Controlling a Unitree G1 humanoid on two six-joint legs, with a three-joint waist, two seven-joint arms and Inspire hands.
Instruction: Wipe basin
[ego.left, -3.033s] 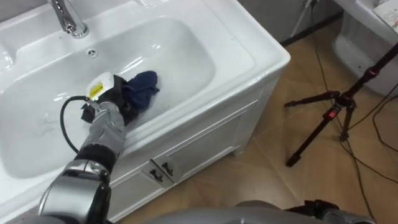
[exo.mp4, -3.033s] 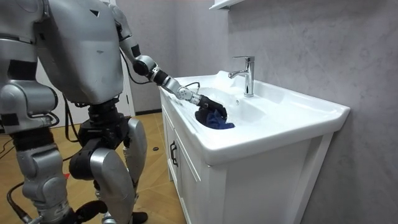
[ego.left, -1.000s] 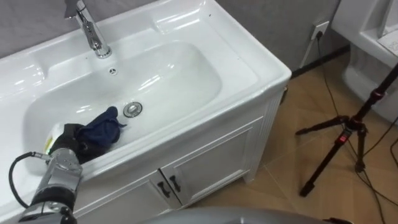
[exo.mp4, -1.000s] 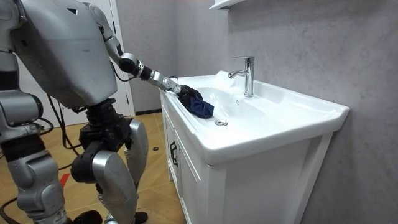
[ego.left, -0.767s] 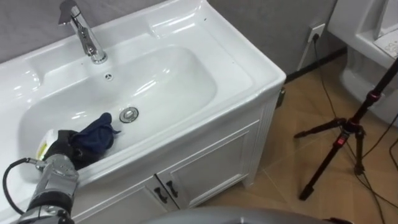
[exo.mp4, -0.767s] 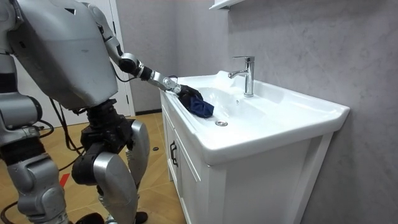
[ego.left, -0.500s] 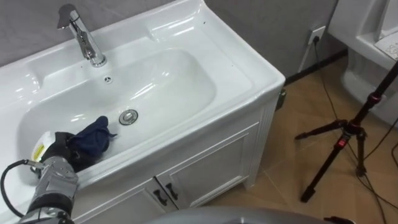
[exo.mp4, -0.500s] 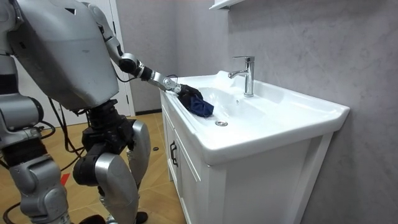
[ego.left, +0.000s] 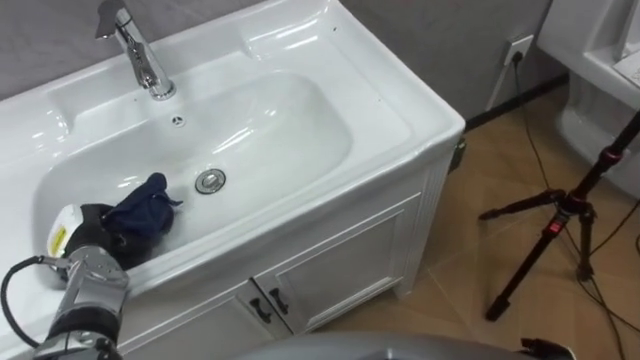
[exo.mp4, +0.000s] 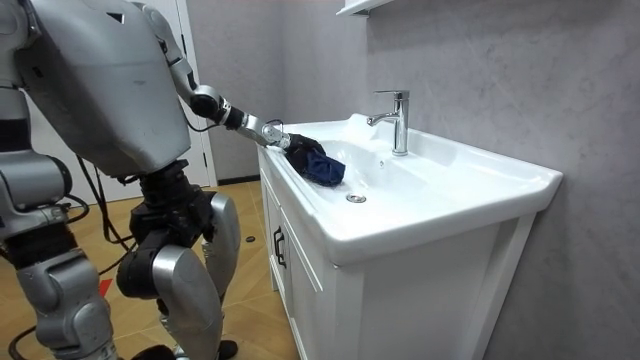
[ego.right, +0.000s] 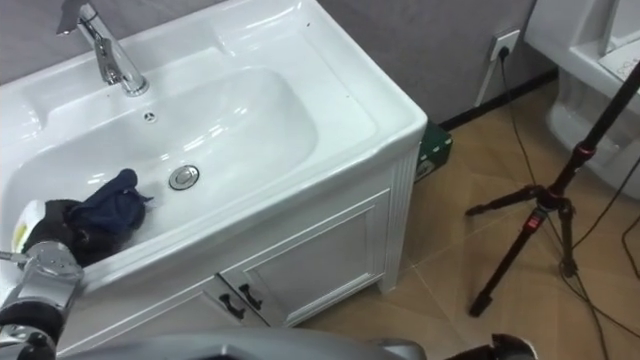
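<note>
Seeing blue cloth (ego.left: 143, 207) bunched at lower left of frame, inside basin (ego.left: 275, 120), on bowl floor near front wall, just left of drain (ego.left: 209, 181). Left hand (ego.left: 88, 230) at cloth's left edge, dark fingers (ego.left: 112, 238) curled into fabric, grasping cloth. Faucet (ego.left: 135, 52) at upper left, behind bowl. White cabinet (ego.left: 340, 250) below basin, doors closed. Tripod (ego.left: 558, 215) on wood floor (ego.left: 450, 300), right of frame. In room view I see robot standing at cabinet's front, room view's left, left arm stretched over rim.
</note>
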